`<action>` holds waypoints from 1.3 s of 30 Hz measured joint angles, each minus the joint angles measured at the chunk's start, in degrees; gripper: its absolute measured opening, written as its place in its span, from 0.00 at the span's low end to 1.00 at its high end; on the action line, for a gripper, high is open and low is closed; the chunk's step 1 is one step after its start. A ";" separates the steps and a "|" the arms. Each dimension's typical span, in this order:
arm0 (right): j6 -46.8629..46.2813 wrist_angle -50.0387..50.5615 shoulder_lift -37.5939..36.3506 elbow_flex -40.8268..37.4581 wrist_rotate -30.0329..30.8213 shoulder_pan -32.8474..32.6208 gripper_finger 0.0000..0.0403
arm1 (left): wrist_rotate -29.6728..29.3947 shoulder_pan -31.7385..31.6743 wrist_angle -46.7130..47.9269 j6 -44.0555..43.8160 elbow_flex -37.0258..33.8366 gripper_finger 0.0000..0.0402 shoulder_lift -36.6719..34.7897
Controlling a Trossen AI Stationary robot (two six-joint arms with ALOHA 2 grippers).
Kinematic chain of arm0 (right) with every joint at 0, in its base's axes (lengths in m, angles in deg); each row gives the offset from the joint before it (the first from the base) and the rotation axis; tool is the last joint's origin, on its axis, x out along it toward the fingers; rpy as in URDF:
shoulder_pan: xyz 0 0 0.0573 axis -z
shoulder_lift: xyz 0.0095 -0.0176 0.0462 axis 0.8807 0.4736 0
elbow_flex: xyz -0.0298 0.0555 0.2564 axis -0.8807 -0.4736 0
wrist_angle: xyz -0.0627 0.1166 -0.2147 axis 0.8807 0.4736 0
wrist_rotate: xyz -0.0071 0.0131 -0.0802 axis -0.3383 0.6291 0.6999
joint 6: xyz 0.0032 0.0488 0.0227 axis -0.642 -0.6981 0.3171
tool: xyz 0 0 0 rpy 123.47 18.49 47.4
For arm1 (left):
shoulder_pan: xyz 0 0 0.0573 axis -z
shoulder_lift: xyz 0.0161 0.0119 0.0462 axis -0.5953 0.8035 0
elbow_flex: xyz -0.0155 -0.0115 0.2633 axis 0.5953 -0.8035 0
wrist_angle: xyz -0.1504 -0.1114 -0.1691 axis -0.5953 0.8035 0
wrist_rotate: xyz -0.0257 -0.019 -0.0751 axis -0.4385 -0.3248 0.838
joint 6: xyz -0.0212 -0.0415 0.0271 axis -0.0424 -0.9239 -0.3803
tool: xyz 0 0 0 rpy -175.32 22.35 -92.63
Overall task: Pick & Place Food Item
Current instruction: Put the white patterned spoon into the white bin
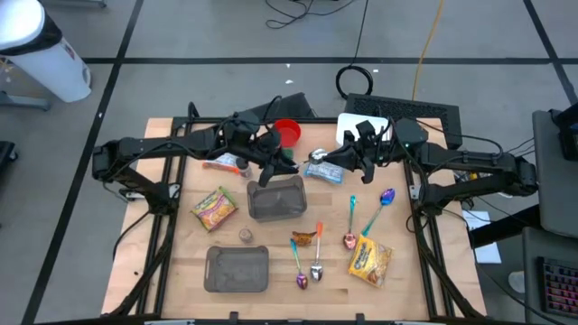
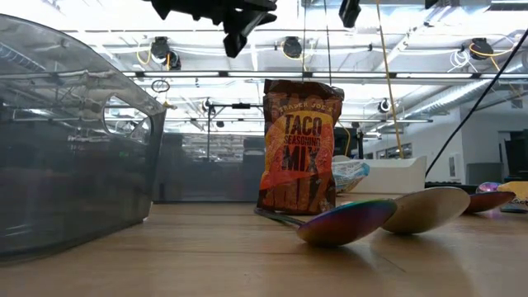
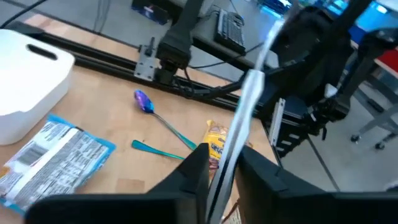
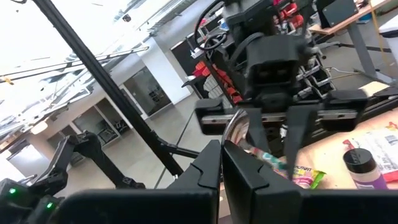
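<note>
The left gripper (image 3: 221,171), above the worktop's (image 1: 172,262) centre, gripped a thin silvery strip (image 3: 245,109). The right gripper (image 4: 222,163), at two o'clock, had jaws clenched on a silver spoon.

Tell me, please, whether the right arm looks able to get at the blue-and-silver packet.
Probably yes: the packet lies uncovered on the table close beside the right gripper, with nothing between them, though the gripper is shut and would have to open first.

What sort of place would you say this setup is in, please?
Probably a robotics lab or workshop: a wooden table on a taped concrete floor, exposed ceiling lights, and a keyboard nearby.
</note>
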 joint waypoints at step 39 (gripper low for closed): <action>1.91 -5.81 3.77 0.04 13.30 0.65 0.52 | -2.81 -0.41 -16.28 -4.75 0.00 0.08 -0.11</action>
